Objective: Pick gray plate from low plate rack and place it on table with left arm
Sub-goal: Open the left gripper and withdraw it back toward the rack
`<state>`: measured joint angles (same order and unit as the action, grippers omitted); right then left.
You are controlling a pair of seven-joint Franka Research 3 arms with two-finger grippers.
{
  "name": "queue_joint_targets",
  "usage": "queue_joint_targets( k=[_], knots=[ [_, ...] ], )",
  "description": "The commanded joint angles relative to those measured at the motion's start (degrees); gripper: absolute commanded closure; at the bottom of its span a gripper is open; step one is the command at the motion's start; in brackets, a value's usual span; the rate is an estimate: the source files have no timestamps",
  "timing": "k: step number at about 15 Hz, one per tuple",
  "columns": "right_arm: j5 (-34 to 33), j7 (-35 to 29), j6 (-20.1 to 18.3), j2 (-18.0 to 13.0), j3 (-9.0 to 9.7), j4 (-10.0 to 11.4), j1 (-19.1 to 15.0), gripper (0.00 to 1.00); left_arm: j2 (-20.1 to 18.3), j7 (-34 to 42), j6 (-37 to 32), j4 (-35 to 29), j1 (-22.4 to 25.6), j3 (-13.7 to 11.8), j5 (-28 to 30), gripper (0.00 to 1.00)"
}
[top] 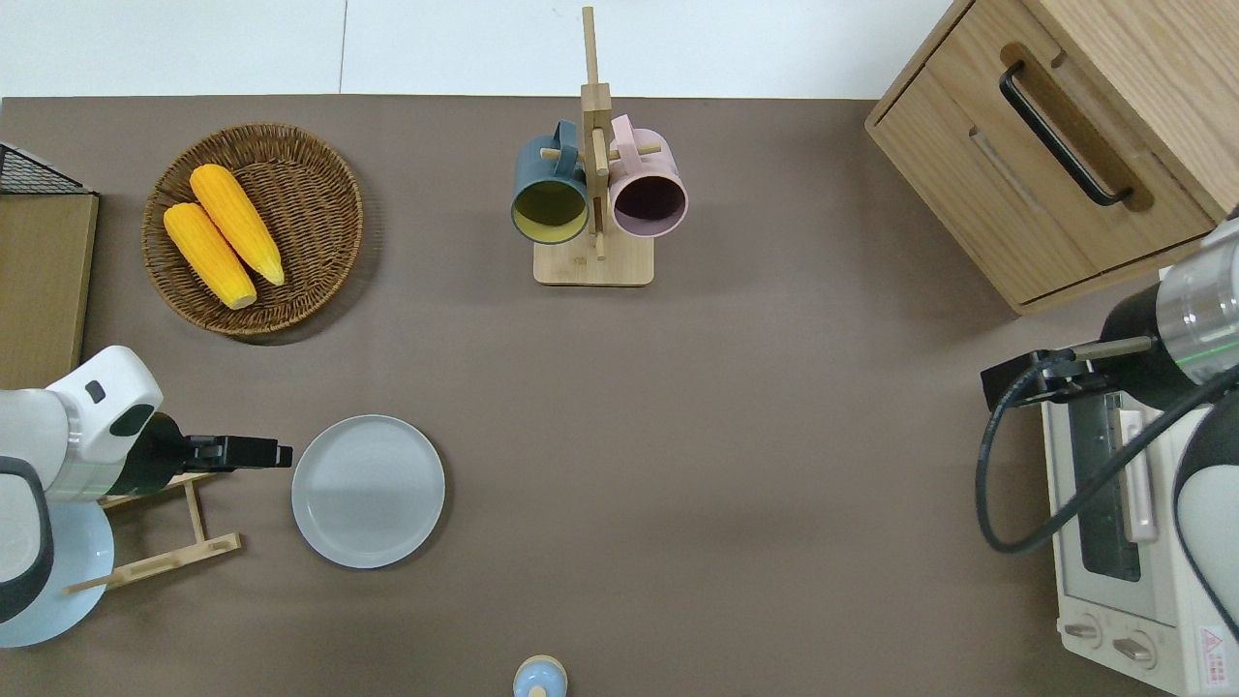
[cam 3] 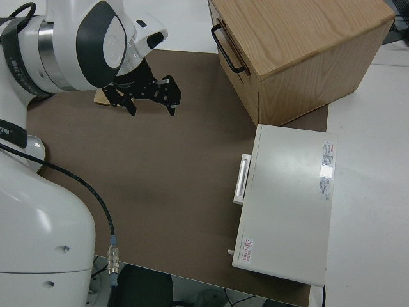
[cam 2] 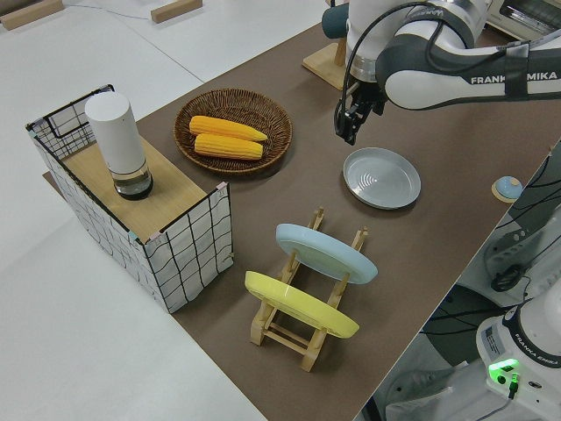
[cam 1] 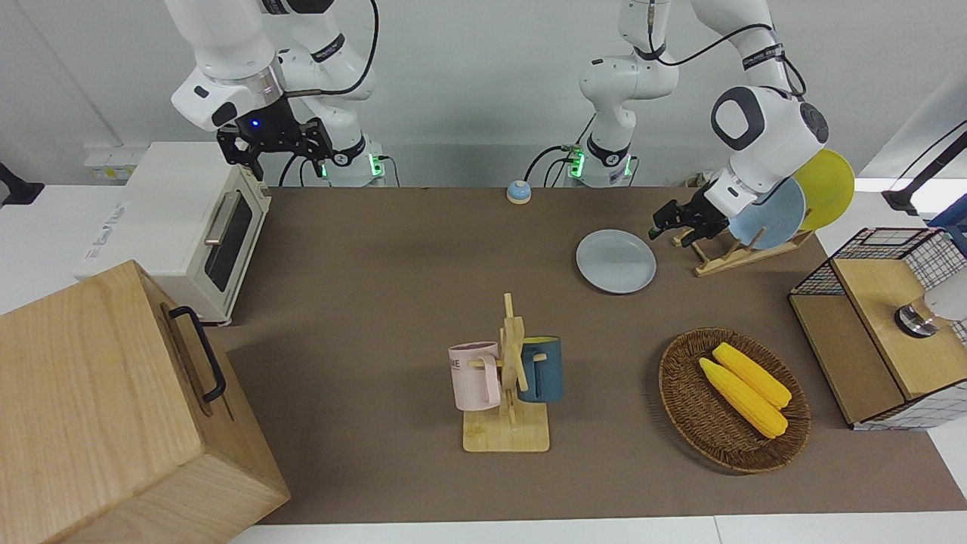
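Observation:
The gray plate (cam 1: 616,261) lies flat on the brown table (cam 1: 378,264), beside the low plate rack (cam 1: 725,257); it also shows in the overhead view (top: 368,491) and the left side view (cam 2: 381,177). My left gripper (top: 281,453) is open and empty, up in the air over the table between the rack (top: 165,561) and the plate, clear of the plate's rim. It also shows in the front view (cam 1: 665,227). The rack holds a light-blue plate (cam 1: 770,215) and a yellow plate (cam 1: 827,187). My right arm is parked, its gripper (cam 3: 151,105) open.
A wooden mug stand (cam 1: 508,378) with a pink and a blue mug stands mid-table. A wicker basket (cam 1: 680,408) with two corn cobs and a wire-sided shelf (cam 1: 884,325) are toward the left arm's end. A toaster oven (cam 1: 189,227) and a wooden cabinet (cam 1: 98,408) are toward the right arm's end. A small blue bell (cam 1: 518,192) sits near the robots.

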<state>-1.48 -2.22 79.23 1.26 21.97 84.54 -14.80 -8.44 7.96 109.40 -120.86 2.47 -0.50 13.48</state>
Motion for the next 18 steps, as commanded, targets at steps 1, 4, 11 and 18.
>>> queue_joint_targets(
  k=[1, 4, 11, 18],
  knots=[
    [-0.37, -0.68, -0.65, -0.12, 1.23, -0.43, -1.37, 0.017, 0.79, -4.97, -6.72, 8.25, -0.45, 0.67, -3.10, 0.02],
    [-0.37, -0.68, -0.65, -0.12, 1.23, -0.43, -1.37, 0.017, 0.97, -5.06, -9.98, 12.83, -0.45, 1.64, -6.53, 0.01],
    [-0.37, -0.68, -0.65, -0.12, 1.23, -0.43, -1.37, 0.017, 1.23, -9.09, -16.84, 22.06, -0.45, 4.63, -11.37, 0.01],
    [-0.37, -0.68, -0.65, -0.12, 1.15, -0.43, -1.37, 0.017, 1.59, -9.27, -18.78, 23.74, -0.45, 5.33, -11.55, 0.01]
  ],
)
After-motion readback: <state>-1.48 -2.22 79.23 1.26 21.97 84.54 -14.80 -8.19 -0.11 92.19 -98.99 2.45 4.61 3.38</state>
